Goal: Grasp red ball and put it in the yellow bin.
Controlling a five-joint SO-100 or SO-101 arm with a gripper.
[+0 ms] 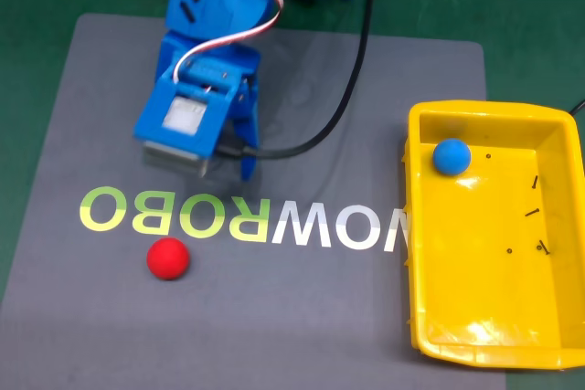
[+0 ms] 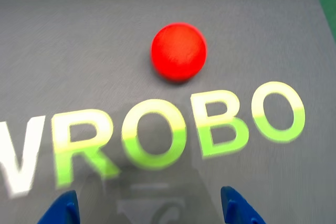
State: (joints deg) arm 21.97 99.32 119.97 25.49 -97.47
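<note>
In the fixed view the red ball [image 1: 168,258] sits free on the grey mat [image 1: 302,326] just below the green "ROBO" lettering [image 1: 174,214], with the tool [image 1: 224,160] up beyond the letters, spread wide with nothing between its tips, and the yellow bin [image 1: 430,317] well apart at the right, a blue ball [image 1: 451,155] inside. The red one looks matte, light and a little squashy, probably foam, so it should roll at a nudge. Best take it across its widest middle.
</note>
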